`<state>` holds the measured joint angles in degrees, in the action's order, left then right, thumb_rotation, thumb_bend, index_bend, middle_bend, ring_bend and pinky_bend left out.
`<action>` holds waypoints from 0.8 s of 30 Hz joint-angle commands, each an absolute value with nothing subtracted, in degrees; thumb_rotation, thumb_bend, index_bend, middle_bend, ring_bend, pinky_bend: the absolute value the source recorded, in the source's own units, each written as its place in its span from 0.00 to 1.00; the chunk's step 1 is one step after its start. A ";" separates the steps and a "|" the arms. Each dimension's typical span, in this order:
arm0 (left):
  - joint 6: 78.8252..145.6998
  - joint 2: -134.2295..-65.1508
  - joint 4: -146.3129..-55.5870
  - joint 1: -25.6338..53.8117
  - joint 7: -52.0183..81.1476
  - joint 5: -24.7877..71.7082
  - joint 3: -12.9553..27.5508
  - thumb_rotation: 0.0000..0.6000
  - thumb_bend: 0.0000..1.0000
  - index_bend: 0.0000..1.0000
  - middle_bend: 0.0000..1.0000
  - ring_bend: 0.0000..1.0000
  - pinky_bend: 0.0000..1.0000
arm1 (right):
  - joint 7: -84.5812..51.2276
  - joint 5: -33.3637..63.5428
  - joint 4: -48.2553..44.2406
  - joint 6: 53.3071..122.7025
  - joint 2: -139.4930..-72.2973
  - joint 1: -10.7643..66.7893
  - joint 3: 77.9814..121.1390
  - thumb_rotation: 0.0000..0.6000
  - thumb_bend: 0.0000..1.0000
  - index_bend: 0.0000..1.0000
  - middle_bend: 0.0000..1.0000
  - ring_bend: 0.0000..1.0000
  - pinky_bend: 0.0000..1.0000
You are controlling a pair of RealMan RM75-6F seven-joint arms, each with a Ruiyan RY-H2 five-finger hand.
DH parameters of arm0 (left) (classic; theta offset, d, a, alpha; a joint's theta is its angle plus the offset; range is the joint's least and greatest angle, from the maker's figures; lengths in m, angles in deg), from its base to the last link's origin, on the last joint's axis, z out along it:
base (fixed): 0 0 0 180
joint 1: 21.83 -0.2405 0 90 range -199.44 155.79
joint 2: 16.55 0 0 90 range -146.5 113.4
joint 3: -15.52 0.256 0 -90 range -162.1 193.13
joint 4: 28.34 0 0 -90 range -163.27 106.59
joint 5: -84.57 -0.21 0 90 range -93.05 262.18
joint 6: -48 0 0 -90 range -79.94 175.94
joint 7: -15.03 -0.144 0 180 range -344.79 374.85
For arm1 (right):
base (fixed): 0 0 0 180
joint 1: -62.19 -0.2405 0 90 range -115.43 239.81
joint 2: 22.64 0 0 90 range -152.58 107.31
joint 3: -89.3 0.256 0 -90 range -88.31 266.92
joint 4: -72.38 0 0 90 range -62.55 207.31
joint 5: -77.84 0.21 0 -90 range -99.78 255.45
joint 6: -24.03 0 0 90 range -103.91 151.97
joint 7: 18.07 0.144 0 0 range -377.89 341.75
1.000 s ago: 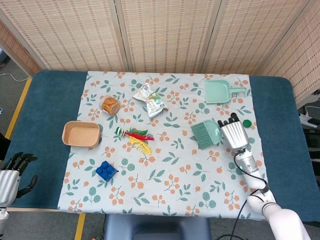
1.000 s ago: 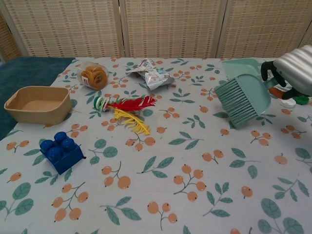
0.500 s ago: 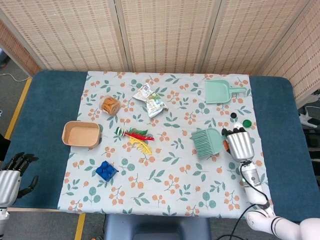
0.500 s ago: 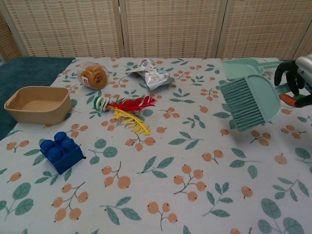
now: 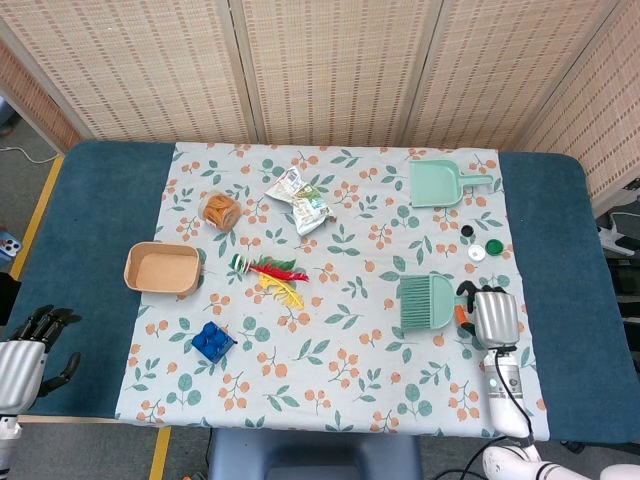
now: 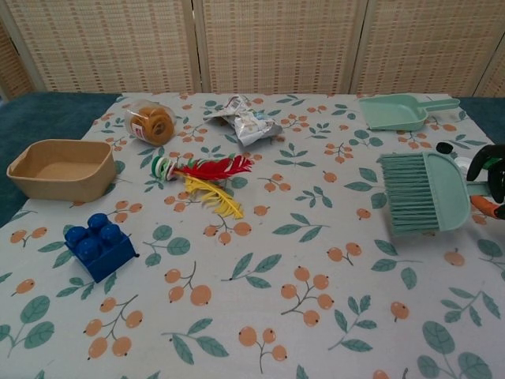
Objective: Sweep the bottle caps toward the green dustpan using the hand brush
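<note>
My right hand (image 5: 492, 317) has its fingers wrapped around the handle of the hand brush (image 5: 427, 301), low on the right of the head view; in the chest view the same hand sits at the right edge, mostly cut off. The brush head points left with the bristles along its left edge — I can't tell whether they touch the cloth. My left hand (image 5: 30, 350) sits in the lower left corner of the head view, off the printed cloth, holding nothing, fingers loosely spread.

The bottle caps (image 5: 478, 246) lie above the brush in the head view, right of centre — a black one, a white one and a green one close together — with the green dustpan (image 5: 441, 183) further up, its handle to the right. Something orange shows just beside my fingers; I can't say what it is.

What worries me: the bristles face left, not up toward the caps, so a stroke from this pose would likely miss them or shove them sideways off the right edge of the cloth. The caps are small and light; a fast flick could scatter them past the dustpan.
</note>
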<state>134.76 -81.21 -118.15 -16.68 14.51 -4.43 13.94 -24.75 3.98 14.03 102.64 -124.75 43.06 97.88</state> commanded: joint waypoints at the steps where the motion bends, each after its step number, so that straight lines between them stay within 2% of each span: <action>1: 134.74 -81.18 -118.11 -16.67 14.69 -4.39 13.93 1.00 0.37 0.27 0.21 0.13 0.36 | -22.36 4.60 17.89 101.43 -127.47 42.59 99.22 1.00 1.00 0.71 0.68 0.57 0.53; 9: 134.84 -81.12 -118.04 -16.68 14.89 -4.38 13.92 1.00 0.37 0.27 0.21 0.13 0.36 | -16.62 5.26 27.06 96.57 -132.07 41.64 99.80 1.00 1.00 0.67 0.68 0.55 0.53; 11: 134.87 -81.14 -118.02 -16.68 14.88 -4.41 13.93 1.00 0.38 0.27 0.22 0.13 0.36 | -15.17 4.93 28.20 94.90 -132.26 41.60 99.19 1.00 1.00 0.58 0.65 0.49 0.50; 13: 134.80 -81.14 -118.00 -16.65 14.89 -4.40 13.94 1.00 0.38 0.27 0.22 0.13 0.36 | -12.95 4.52 28.12 93.12 -131.73 41.68 98.61 1.00 1.00 0.43 0.55 0.38 0.41; 14: 134.77 -81.14 -118.00 -16.65 14.92 -4.35 13.94 1.00 0.38 0.27 0.22 0.13 0.36 | -12.25 4.35 27.96 92.70 -131.46 41.73 98.48 1.00 0.98 0.39 0.52 0.36 0.39; 16: 134.75 -81.11 -118.06 -16.62 14.92 -4.37 13.94 1.00 0.37 0.27 0.23 0.13 0.36 | -11.33 3.74 27.69 92.38 -130.90 41.85 98.11 1.00 0.82 0.27 0.44 0.28 0.34; 19: 134.83 -81.15 -118.00 -16.66 14.94 -4.44 13.99 1.00 0.37 0.27 0.23 0.13 0.36 | -10.83 3.03 26.83 92.43 -130.13 42.07 97.80 1.00 0.59 0.18 0.34 0.19 0.32; 22: 134.81 -81.13 -118.01 -16.66 14.88 -4.50 14.05 1.00 0.37 0.27 0.23 0.13 0.36 | -10.47 2.35 24.45 93.03 -128.76 42.35 97.73 1.00 0.45 0.11 0.25 0.12 0.30; 24: 134.73 -81.11 -118.03 -16.63 14.86 -4.41 14.02 1.00 0.37 0.27 0.23 0.13 0.36 | -10.69 1.69 22.00 94.00 -127.42 42.60 97.70 1.00 0.40 0.08 0.22 0.10 0.30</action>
